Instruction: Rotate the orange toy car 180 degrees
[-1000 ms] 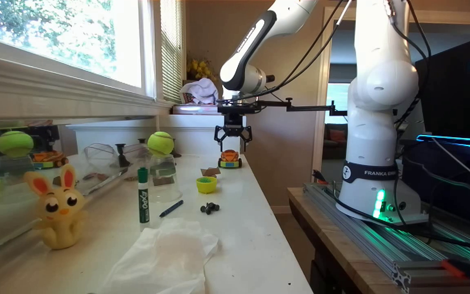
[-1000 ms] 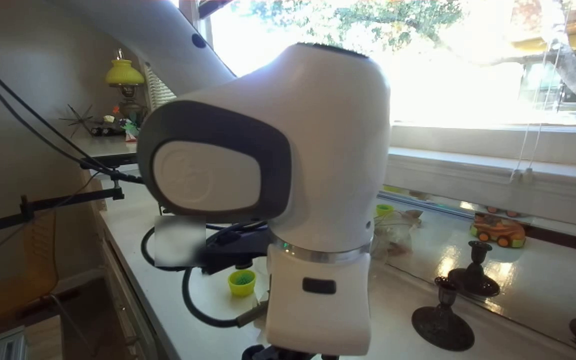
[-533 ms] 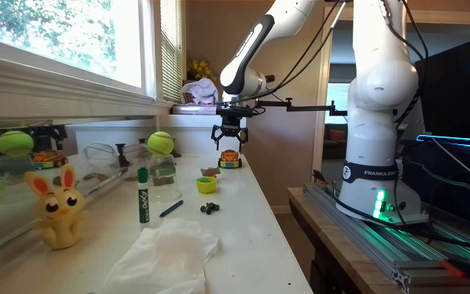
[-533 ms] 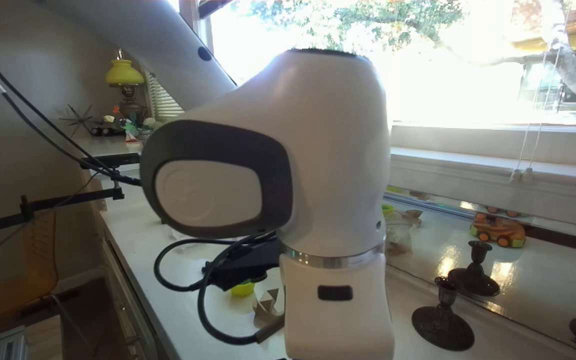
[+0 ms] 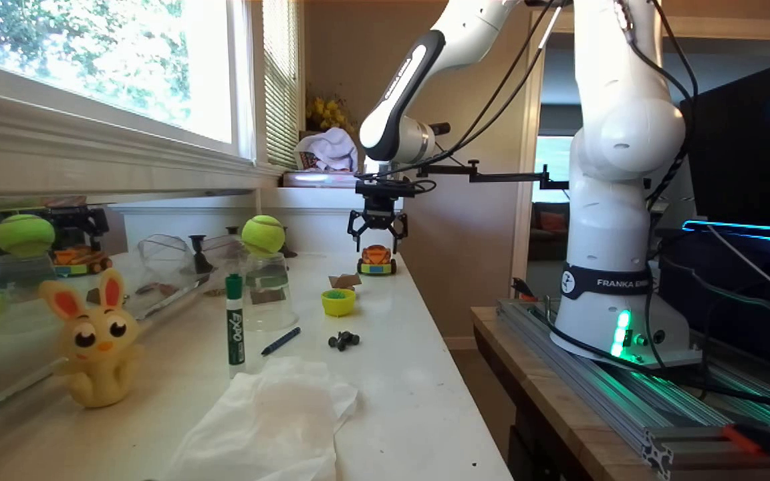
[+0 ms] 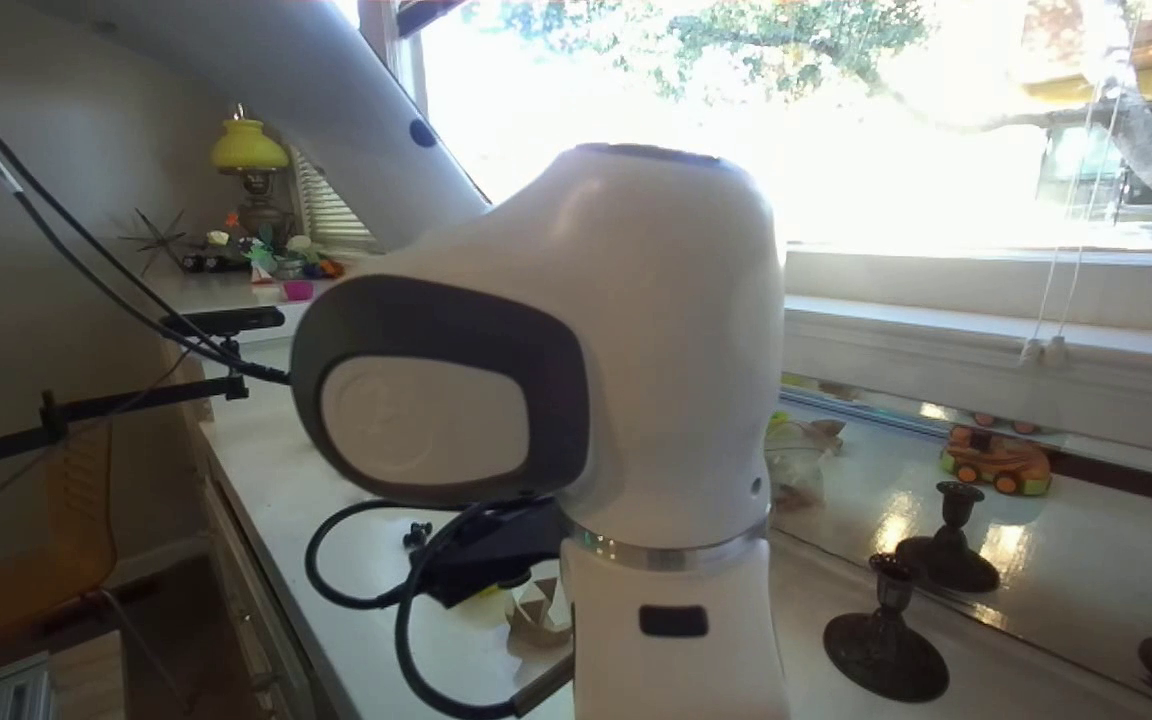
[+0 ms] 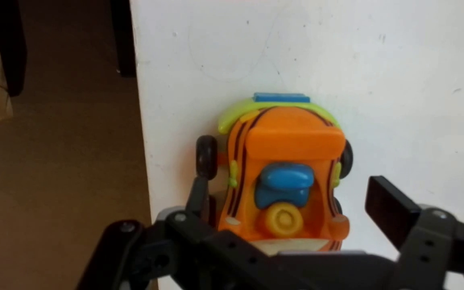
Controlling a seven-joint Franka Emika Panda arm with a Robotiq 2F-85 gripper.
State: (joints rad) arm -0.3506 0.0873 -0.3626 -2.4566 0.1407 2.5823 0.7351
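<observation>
The orange toy car (image 5: 377,259) stands on its wheels on the white counter, close to the counter's edge. In that exterior view its yellow-green bumper with a blue plate faces the camera. In the wrist view the car (image 7: 296,143) has this bumper at the top and its windshield at the bottom, partly behind the gripper. My gripper (image 5: 375,250) is open above the car, fingertips about at its roof. In the wrist view the gripper (image 7: 288,191) straddles the car; the left finger overlaps its wheels, the right finger is apart from it. An exterior view shows only the car's mirror reflection (image 6: 996,463).
The counter edge (image 7: 142,121) runs just left of the car in the wrist view. A yellow cup (image 5: 338,304), brown cardboard (image 5: 345,280) and a small black object (image 5: 343,341) are nearby. A tennis ball (image 5: 264,235) sits on a clear cup. Dark candlesticks (image 6: 886,650) stand by the mirror.
My gripper has shifted slightly left in an exterior view, then lowered toward the car. The fingers stay open. The car has not moved.
</observation>
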